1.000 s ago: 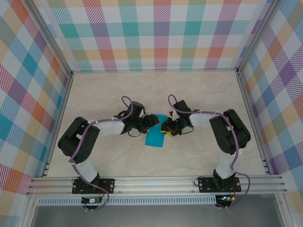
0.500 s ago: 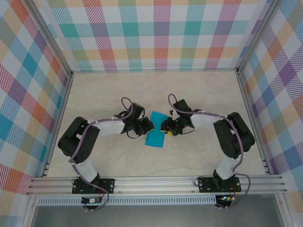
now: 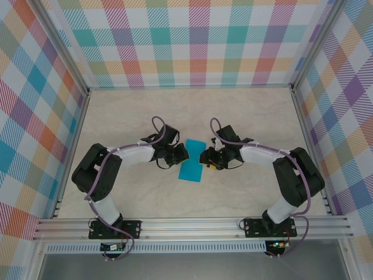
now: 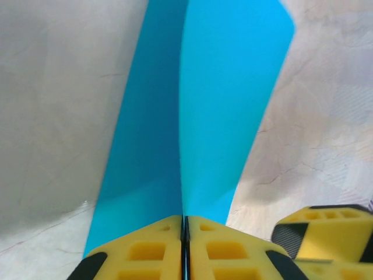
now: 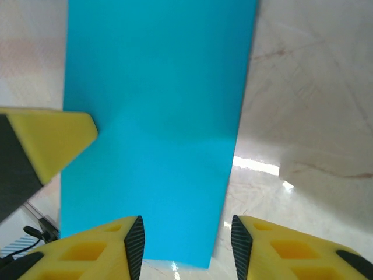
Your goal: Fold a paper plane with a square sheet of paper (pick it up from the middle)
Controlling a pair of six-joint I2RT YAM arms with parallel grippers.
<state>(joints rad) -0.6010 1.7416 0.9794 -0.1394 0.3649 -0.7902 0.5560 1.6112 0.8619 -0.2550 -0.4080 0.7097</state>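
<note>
The square sheet of paper (image 3: 191,170) is teal and folded into a narrow rectangle, lying mid-table between both arms. My left gripper (image 3: 180,154) is at its left edge. In the left wrist view, the gripper (image 4: 185,219) has its yellow fingers (image 4: 145,251) pressed together on the paper (image 4: 227,87), whose raised crease runs straight into them. My right gripper (image 3: 205,158) sits at the paper's right edge. It (image 5: 185,234) is open in the right wrist view, its pads spread over the near end of the paper (image 5: 157,116) without touching it.
The beige marbled table (image 3: 250,116) is walled by plaid panels (image 3: 192,41) on three sides. An aluminium rail (image 3: 192,225) runs along the near edge above the arm bases. A left finger (image 5: 44,140) shows at the left of the right wrist view.
My left gripper has closed on the paper's left edge. The right gripper has opened wider and its arm has swung outward to the right. The paper has stayed in place.
</note>
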